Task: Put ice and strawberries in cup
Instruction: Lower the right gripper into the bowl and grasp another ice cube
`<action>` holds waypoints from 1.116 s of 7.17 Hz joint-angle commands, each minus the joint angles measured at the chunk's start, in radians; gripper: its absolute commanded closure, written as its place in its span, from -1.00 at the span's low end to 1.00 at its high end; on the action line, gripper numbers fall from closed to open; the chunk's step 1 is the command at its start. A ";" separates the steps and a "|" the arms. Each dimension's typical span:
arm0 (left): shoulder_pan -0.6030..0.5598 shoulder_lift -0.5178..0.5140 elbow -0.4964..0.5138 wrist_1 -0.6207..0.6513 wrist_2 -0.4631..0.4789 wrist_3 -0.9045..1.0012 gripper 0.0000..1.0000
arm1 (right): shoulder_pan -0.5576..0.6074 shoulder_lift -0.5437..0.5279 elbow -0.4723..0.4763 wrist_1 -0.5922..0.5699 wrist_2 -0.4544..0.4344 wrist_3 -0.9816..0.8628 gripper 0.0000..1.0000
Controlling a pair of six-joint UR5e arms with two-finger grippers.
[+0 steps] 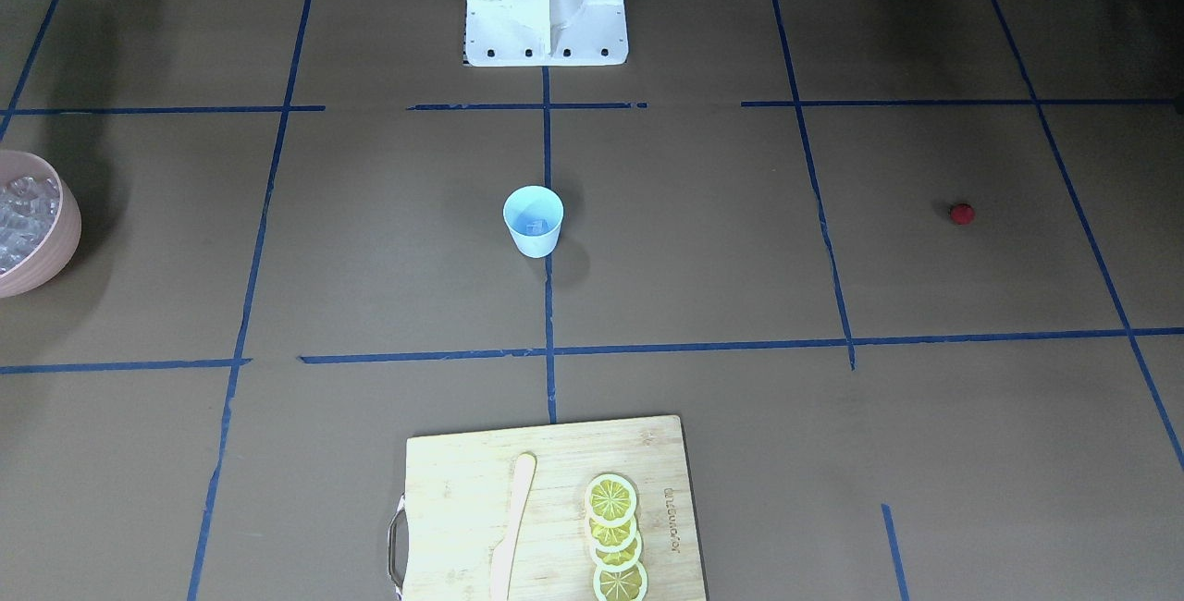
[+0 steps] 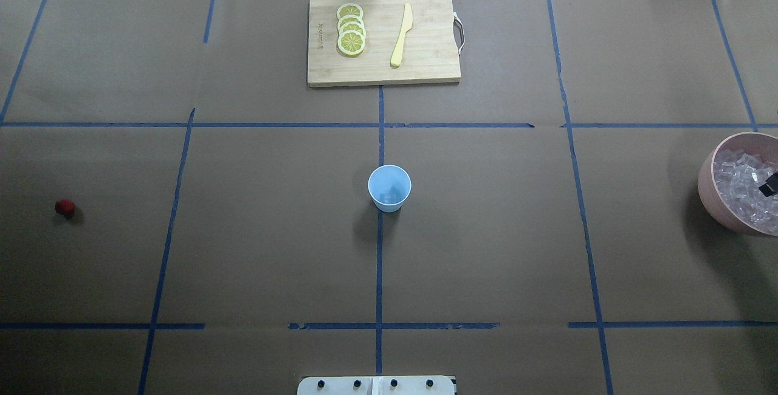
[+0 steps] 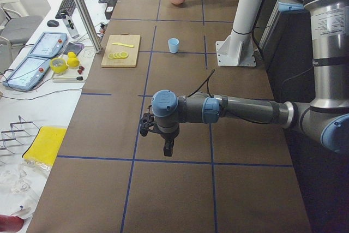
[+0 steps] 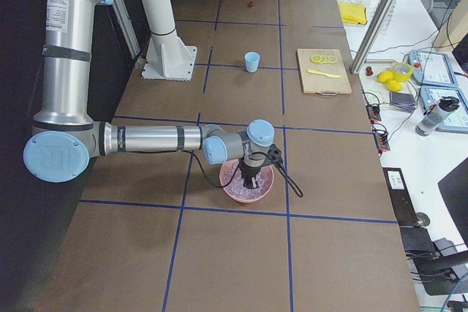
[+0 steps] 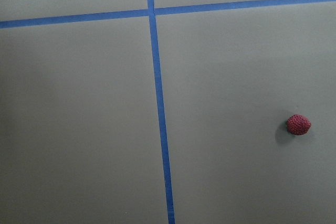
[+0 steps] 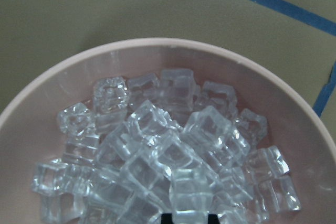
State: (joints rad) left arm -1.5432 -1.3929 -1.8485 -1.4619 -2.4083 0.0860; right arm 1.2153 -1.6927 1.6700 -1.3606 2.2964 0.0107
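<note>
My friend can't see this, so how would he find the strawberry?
Start at the wooden cutting board at the far edge of the table, then drop to the blue cup in the middle. Far to the robot's left of it lies the strawberry, the only small red thing there.

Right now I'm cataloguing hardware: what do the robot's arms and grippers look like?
Both are silver-grey tubes with rounded joints and light blue caps. The right arm shows a round logo on one cap and a printed label; the left arm has a similar label. The left gripper and right gripper are small and black, each with a black cable looping off the wrist.
</note>
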 commanded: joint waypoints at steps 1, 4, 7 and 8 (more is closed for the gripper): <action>0.000 0.000 0.000 0.000 0.000 0.000 -1.00 | 0.022 -0.015 0.045 0.000 0.000 0.000 1.00; 0.000 0.000 0.000 0.000 -0.014 0.000 -1.00 | 0.059 -0.093 0.233 -0.015 0.005 0.075 1.00; 0.000 0.000 0.000 0.000 -0.021 0.000 -1.00 | -0.067 -0.017 0.388 -0.011 0.026 0.591 1.00; 0.000 0.000 0.000 0.000 -0.021 0.000 -1.00 | -0.147 0.061 0.416 -0.011 0.023 0.799 0.99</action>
State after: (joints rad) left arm -1.5432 -1.3929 -1.8485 -1.4619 -2.4293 0.0859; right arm 1.1613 -1.7108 2.0407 -1.3736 2.3191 0.5560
